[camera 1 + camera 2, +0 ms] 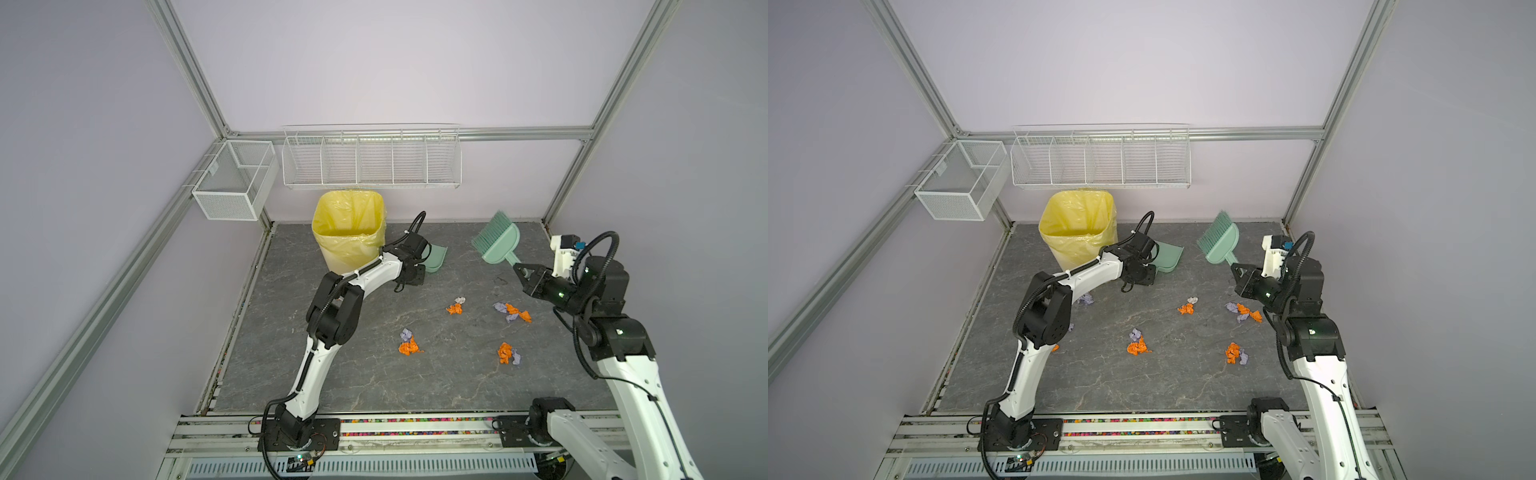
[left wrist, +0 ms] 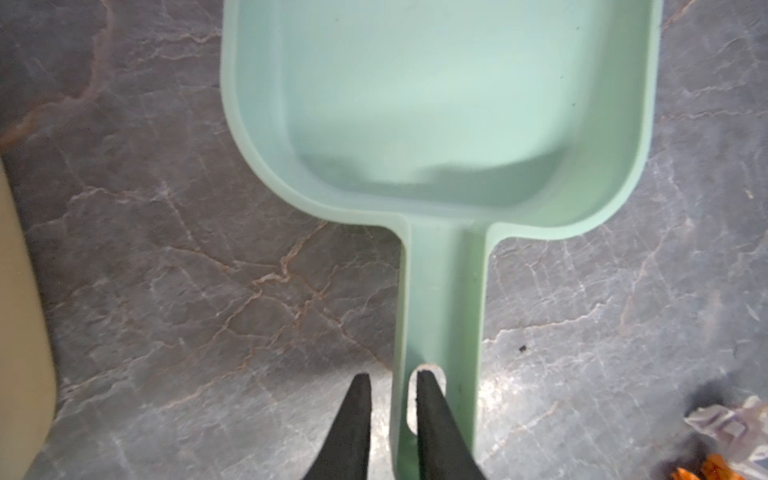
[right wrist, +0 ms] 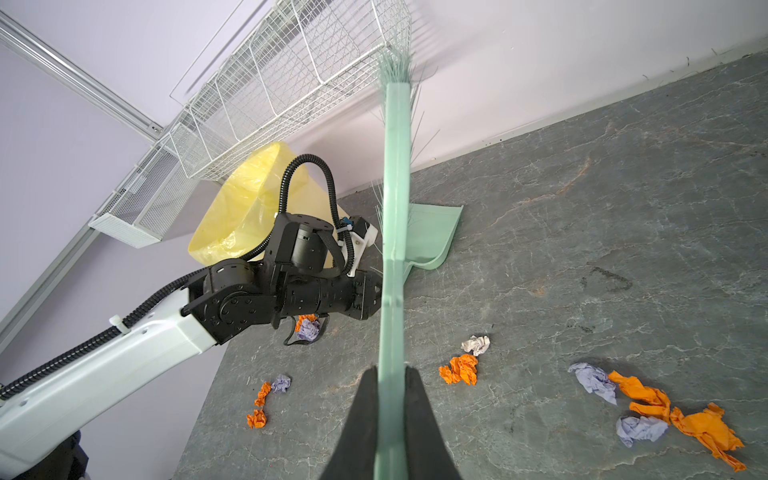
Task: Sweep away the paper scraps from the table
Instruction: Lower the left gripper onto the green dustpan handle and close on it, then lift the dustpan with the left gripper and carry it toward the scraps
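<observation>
My right pincer clamps the brush; left pincer narrowly straddles the dustpan handle, hold unclear, so lifting may drop it

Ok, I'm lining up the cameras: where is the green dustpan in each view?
Both top views: dustpan at the back, between the yellow-lined bin and the brush.
Left wrist: fills the upper middle, handle running to the fingers.
Right wrist: centre, partly behind the brush handle.
Shared landmark: the bin, beside it in both top views and the right wrist view.
</observation>
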{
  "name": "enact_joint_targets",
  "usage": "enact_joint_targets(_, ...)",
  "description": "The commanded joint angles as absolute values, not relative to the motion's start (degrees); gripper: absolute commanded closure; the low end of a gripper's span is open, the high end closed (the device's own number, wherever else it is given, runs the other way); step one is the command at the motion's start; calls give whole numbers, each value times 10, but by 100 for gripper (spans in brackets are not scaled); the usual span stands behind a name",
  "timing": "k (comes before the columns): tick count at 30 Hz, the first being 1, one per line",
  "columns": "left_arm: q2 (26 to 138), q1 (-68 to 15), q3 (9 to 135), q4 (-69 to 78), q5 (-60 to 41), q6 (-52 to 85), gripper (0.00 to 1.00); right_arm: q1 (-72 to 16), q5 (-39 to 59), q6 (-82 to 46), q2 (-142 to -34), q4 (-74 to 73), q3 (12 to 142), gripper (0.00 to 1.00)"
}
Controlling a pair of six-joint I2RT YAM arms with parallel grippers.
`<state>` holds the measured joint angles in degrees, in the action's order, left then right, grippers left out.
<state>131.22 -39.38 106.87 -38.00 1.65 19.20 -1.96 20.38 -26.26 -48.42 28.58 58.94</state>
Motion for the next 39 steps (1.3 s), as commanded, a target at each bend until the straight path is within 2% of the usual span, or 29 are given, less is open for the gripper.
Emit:
enact_joint_targets(1,1315,-395,1067,-386,21,189,82,-18,200,-255,-475,276,592,94)
enact_joint_targets(4,1317,-396,1070,-388,21,190,91,-18,199,-255,-472,276,589,93)
enact_joint_targets(9,1321,-401,1074,-391,22,190,93,-18,197,-256,-468,277,585,93)
enact_joint_targets(13,1322,-403,1075,-393,22,190,100,-18,197,-258,-468,276,585,94)
enact_joint_targets(21,1304,-405,1077,-395,10,197,100,-18,196,-255,-472,279,587,93)
enact_joint_targets(30,1223,-415,1055,-389,-36,175,100,-18,202,-244,-482,304,606,93)
enact_joint_targets(39,1197,-416,1073,-443,-79,180,100,-18,185,-238,-498,329,608,93)
